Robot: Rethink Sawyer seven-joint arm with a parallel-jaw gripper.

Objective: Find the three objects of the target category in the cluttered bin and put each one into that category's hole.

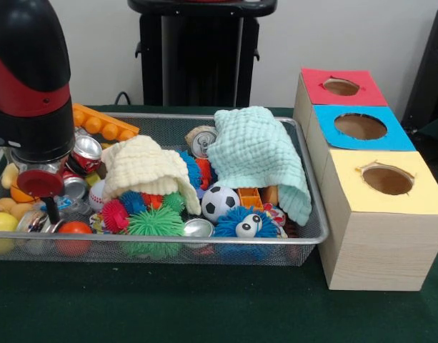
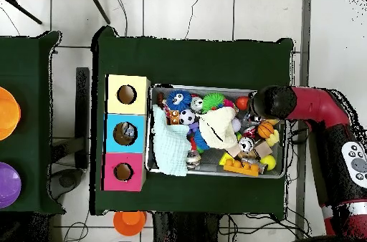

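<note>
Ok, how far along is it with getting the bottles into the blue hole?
Done: nothing I can confirm; the blue hole shows something inside, but not clearly what. In hand: the gripper sits low among the cans at one end of the bin; whether it holds anything is unclear. Left: probably most of it. A clear bottle shows by the gripper, and the yellow cloth and mint cloth may hide some.

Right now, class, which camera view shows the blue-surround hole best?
The overhead view: the blue-surround hole faces that camera squarely, a full circle with something visible inside it. The front view shows the same hole at a slant, as a flattened oval with only its brown inside.
</note>
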